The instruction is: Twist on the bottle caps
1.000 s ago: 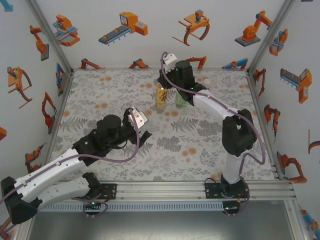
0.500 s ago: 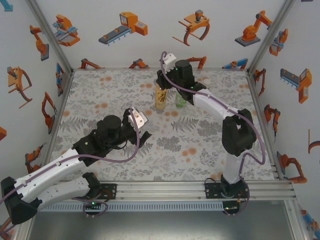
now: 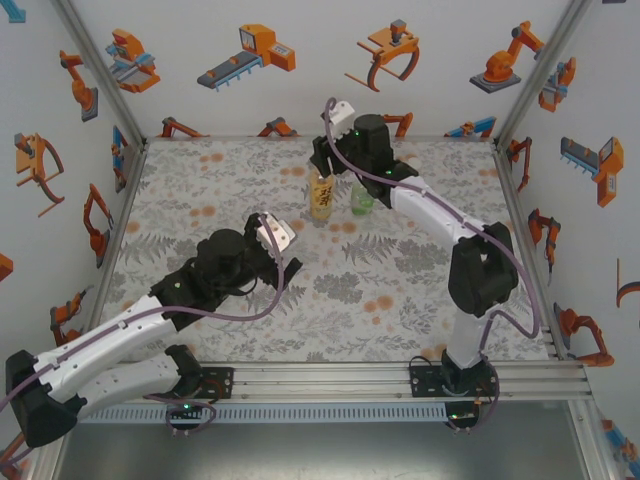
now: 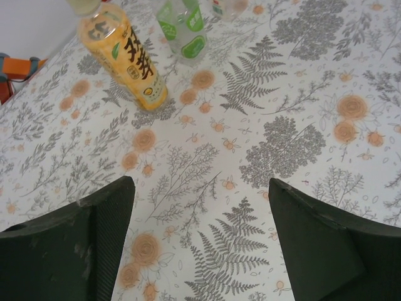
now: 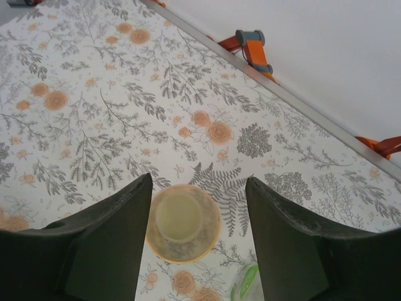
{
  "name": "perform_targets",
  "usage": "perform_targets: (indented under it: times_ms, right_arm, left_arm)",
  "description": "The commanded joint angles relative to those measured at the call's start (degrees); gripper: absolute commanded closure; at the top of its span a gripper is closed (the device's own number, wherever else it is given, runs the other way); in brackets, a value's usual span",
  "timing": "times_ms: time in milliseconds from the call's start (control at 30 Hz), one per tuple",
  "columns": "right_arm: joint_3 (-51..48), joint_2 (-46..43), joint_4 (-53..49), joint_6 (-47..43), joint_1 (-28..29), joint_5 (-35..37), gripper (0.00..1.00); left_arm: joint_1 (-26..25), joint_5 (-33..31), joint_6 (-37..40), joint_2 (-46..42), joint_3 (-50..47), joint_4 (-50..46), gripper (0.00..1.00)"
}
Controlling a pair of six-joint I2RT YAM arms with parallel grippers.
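Note:
The tall amber bottle (image 3: 321, 197) stands at the back of the cloth, and a clear bottle with green markings (image 3: 361, 200) is just to its right. My right gripper (image 3: 322, 160) hangs open above the amber bottle. In the right wrist view I look straight down on this bottle (image 5: 207, 241) with a pale yellow cap (image 5: 178, 216) sitting on its mouth, below the open gripper (image 5: 198, 182) and nearer the left finger. My left gripper (image 4: 200, 232) is open and empty over the cloth, well short of the amber bottle (image 4: 125, 56) and the green-marked bottle (image 4: 186, 28).
Another clear bottle (image 4: 227, 6) shows at the top edge of the left wrist view. The back wall rail (image 5: 294, 103) runs close behind the bottles. The floral cloth (image 3: 400, 290) is bare between the two arms.
My right gripper has lifted and drawn back a little from the amber bottle's top. The left arm has edged slightly forward.

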Motion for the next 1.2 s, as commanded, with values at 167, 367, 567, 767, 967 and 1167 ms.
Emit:
perform_targets:
  times_ms: [167, 367, 567, 767, 967, 1167]
  right_arm:
    - [-2.2, -9.7, 0.5, 0.0, -1.2, -1.2, 0.3]
    - [-8.4, -16.8, -1.6, -0.7, -2.8, 0.0, 0.28]
    - [-19.5, -26.6, -5.2, -2.0, -5.4, 4.8, 0.25]
    - [-32.7, -35.8, -6.3, -2.0, -9.9, 11.0, 0.09]
    - [-43.9, -41.3, -6.0, -1.2, -15.4, 14.9, 0.03]
    - [-53.7, -42.9, -0.4, 0.8, -20.9, 17.3, 0.03]
  left_arm:
    - [2.5, -3.1, -1.2, 1.0, -1.9, 4.4, 0.17]
    - [5.6, -4.9, -0.8, 1.5, -4.2, 7.0, 0.13]
    - [10.1, -9.9, -0.4, 3.5, -7.0, 10.6, 0.03]
    - [16.0, -13.4, -1.9, 5.4, -11.2, 16.8, 0.03]
    - [21.2, -17.6, -2.1, 7.6, -15.0, 22.0, 0.03]
    - [27.3, -19.2, -2.8, 10.0, -19.1, 28.3, 0.03]
